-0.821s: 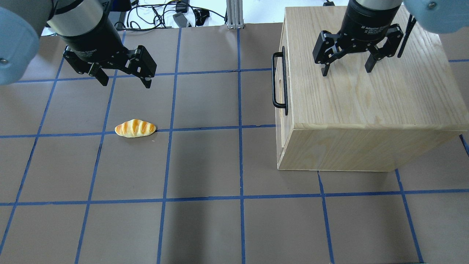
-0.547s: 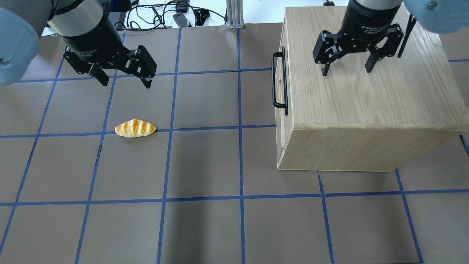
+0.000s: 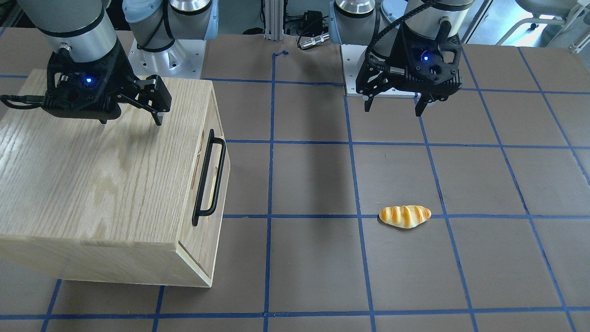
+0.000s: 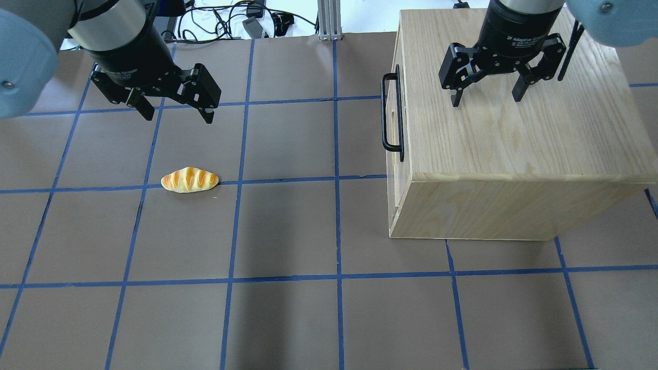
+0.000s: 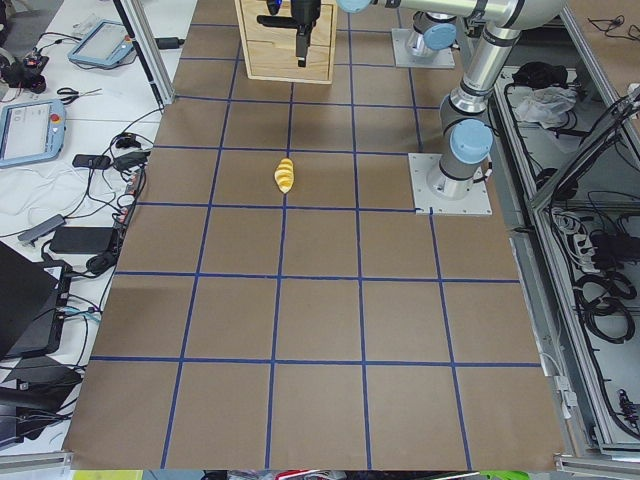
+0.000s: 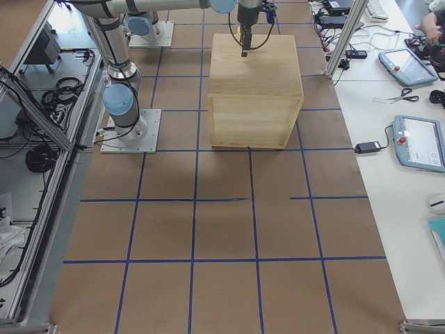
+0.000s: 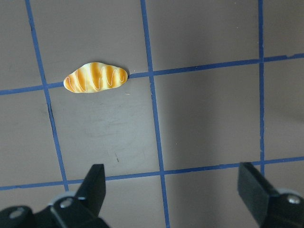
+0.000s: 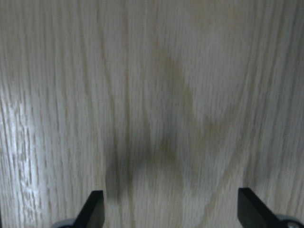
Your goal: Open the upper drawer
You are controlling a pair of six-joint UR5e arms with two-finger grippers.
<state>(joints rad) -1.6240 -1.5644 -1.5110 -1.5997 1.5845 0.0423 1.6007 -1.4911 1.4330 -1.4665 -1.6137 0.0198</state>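
Note:
The upper drawer front (image 4: 402, 167) is the light-wood face of the cabinet that points toward the table's middle. It carries a long black bar handle (image 4: 391, 113) and looks shut. The front (image 3: 212, 115) and handle (image 3: 209, 177) also show in the front-facing view. My left gripper (image 4: 177, 117) is open and empty above the table, far left of the handle; it also shows in the front-facing view (image 3: 394, 110) and the left wrist view (image 7: 173, 190). My right gripper (image 4: 487, 100) is open and empty above the cabinet top, seen too in the front-facing view (image 3: 132, 121) and the right wrist view (image 8: 173, 209).
The oak-grain cabinet box (image 4: 514, 133) stands at the table's right side. A toy bread roll (image 4: 189, 180) lies on the brown mat below my left gripper, also seen in the left wrist view (image 7: 96, 77). Blue tape lines grid the mat. Cables lie beyond the far edge (image 4: 231, 20).
My left gripper has edged very slightly to the right. The right gripper, the drawer and the bread roll have not moved.

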